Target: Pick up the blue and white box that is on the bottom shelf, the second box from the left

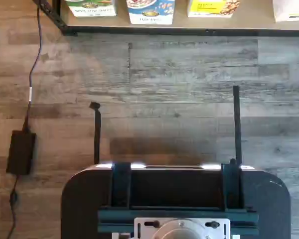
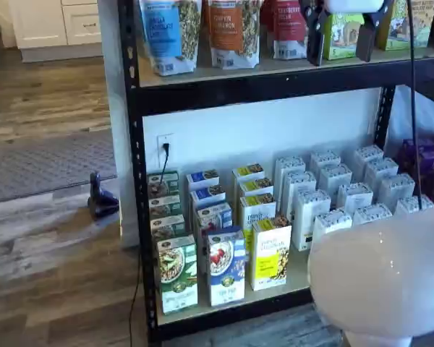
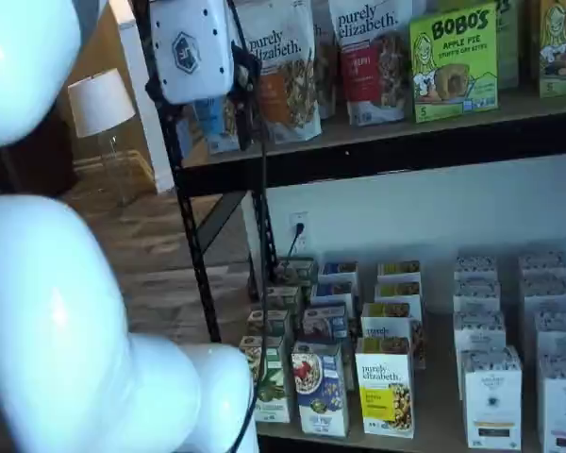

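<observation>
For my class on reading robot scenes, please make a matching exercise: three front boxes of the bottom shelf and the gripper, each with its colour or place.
Things:
1. blue and white box
2. green-and-white box
3. yellow-and-white box
4. gripper

Descriptions:
A. high up, at the upper shelf
B. front box nearest the rack's left post
C. bowl with red berries
D. yellow panel

Pairs: 1-C, 2-B, 3-D, 4-A

Grey-brown wood-plank floor (image 2: 43, 275) well below the gripper (image 2: 343, 32), grey mat (image 2: 47, 163) and white cabinet (image 2: 54, 25) far off to its side, white wall (image 2: 275, 126) behind, white-shaded lamp (image 3: 99, 102) nearby.
</observation>
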